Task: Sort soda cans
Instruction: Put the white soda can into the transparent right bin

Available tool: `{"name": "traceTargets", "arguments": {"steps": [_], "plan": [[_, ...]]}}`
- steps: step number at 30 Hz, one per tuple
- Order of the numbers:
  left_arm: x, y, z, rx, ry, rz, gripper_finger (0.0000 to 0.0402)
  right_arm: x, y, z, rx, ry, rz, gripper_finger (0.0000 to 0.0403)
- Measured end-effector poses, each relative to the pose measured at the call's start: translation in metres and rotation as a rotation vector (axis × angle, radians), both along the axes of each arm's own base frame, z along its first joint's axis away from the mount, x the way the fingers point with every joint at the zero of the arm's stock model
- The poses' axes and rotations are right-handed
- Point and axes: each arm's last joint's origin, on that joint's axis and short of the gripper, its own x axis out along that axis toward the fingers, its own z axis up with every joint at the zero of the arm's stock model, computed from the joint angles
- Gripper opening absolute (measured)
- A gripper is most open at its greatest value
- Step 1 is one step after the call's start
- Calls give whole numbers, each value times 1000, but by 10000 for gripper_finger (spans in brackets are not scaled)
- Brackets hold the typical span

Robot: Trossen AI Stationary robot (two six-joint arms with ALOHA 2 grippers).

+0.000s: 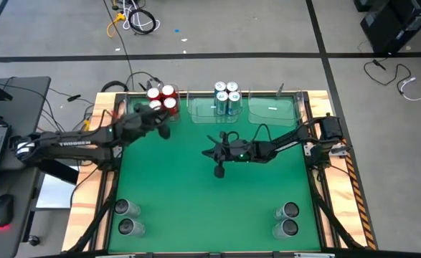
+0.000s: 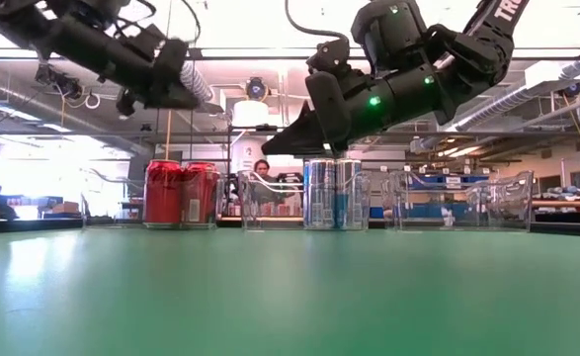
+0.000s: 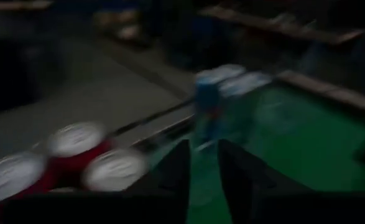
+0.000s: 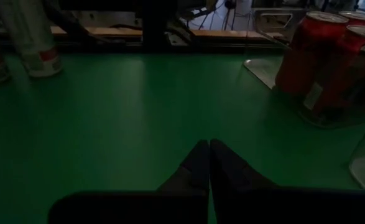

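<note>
While our left gripper [image 1: 164, 131] hangs just beside the red cans [image 1: 163, 98], its jaws stand a narrow gap apart with nothing between them in the left wrist view. Those cans sit in the left bin [image 2: 122, 203] at the worktop's [image 1: 196, 193] far edge, close in front of the jaws and slightly to one side. Our right gripper [image 1: 220, 170] hovers over the middle of the worktop, its jaws pressed together and empty, well apart from every can. Blue-and-white cans [image 1: 227, 99] stand in the middle bin [image 1: 199, 107], and the right bin [image 1: 275, 111] lies beside it. Two grey cans [image 1: 129, 217] stand at the near left corner and two more [image 1: 287, 219] at the near right corner, out in the open. Nothing blocks the way between the grippers and the near cans. All cans are upright, the far ones with silvery tops; the red ones are packed tightly, touching each other. A person [image 2: 261, 170] shows far behind the bins.
</note>
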Motion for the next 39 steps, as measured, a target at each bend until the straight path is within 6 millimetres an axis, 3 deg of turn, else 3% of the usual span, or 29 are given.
{"name": "traceTargets", "arguments": {"steps": [7, 13, 23, 32, 39], "plan": [[3, -29, -16, 67, -226, -304, 8, 0, 4, 2, 0, -13, 11, 0], [-3, -41, -30, 79, -325, -464, 11, 0, 4, 2, -1, -13, 11, 0], [2, -39, -38, 99, -277, -429, 14, 0, 4, 3, -2, -20, 11, 1], [4, -41, -22, 173, -451, -481, 14, 3, 4, 11, 61, -120, -4, 5], [6, -41, -30, 175, -355, -487, 13, 2, 1, 11, 47, -117, -36, 1]]}}
